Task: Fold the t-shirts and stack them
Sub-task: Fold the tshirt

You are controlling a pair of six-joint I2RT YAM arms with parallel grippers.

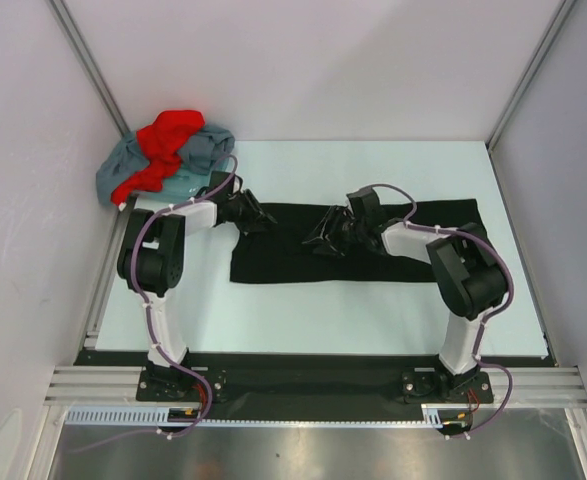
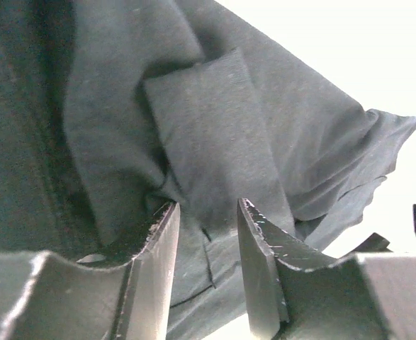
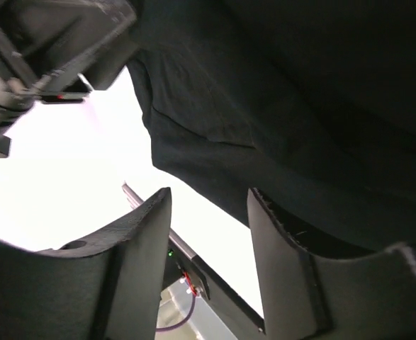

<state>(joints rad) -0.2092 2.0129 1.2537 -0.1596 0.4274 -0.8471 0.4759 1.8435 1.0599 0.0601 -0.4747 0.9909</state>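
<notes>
The black t-shirt (image 1: 413, 255) lies as a long folded band across the middle of the table. My left gripper (image 1: 256, 215) is at its far left corner. In the left wrist view the left gripper (image 2: 208, 205) has its jaws apart, with bunched black cloth (image 2: 215, 127) in the gap between the tips. My right gripper (image 1: 318, 240) hovers over the band's middle. In the right wrist view the right gripper (image 3: 209, 193) is open with the shirt's edge and some table showing between its fingers. The red t-shirt (image 1: 168, 140) lies heaped on the grey-blue one (image 1: 205, 150) at the back left corner.
White walls with metal posts close in the pale table (image 1: 373, 170) at the back and on both sides. A metal rail (image 1: 313, 385) with both arm bases runs along the near edge. The left arm's wrist (image 3: 37, 49) shows at the top left of the right wrist view.
</notes>
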